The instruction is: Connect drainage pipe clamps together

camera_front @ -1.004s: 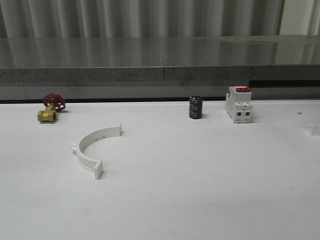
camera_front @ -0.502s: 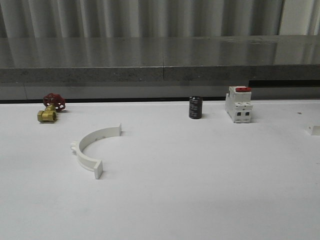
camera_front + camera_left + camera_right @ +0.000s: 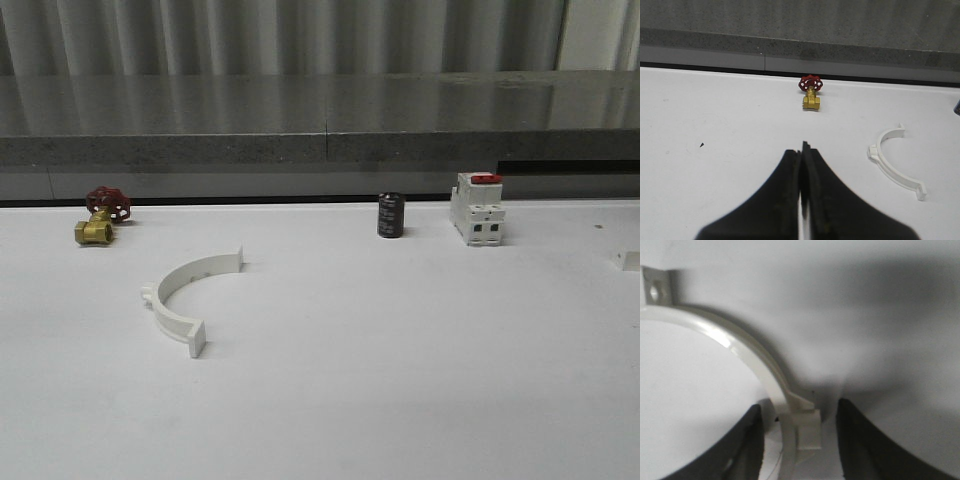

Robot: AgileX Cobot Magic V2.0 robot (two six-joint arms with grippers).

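Note:
One white drainage pipe clamp (image 3: 170,281) lies flat on the left part of the white table, its open side facing right. The left wrist view has it (image 3: 891,171) lying off to the side of my left gripper (image 3: 802,150), which hangs shut and empty above bare table. A second white clamp half (image 3: 747,352) curves through the right wrist view, a holed flange (image 3: 655,287) at its far end. My right gripper (image 3: 800,440) is open, its dark fingers on either side of that clamp's side tab (image 3: 807,427), with gaps on both sides.
A brass valve with a red handwheel (image 3: 100,218) sits at the back left. A black cylinder (image 3: 390,215) and a white breaker with a red top (image 3: 477,208) stand at the back. A small white piece (image 3: 628,260) shows at the right edge. A grey ledge (image 3: 320,120) runs behind the table.

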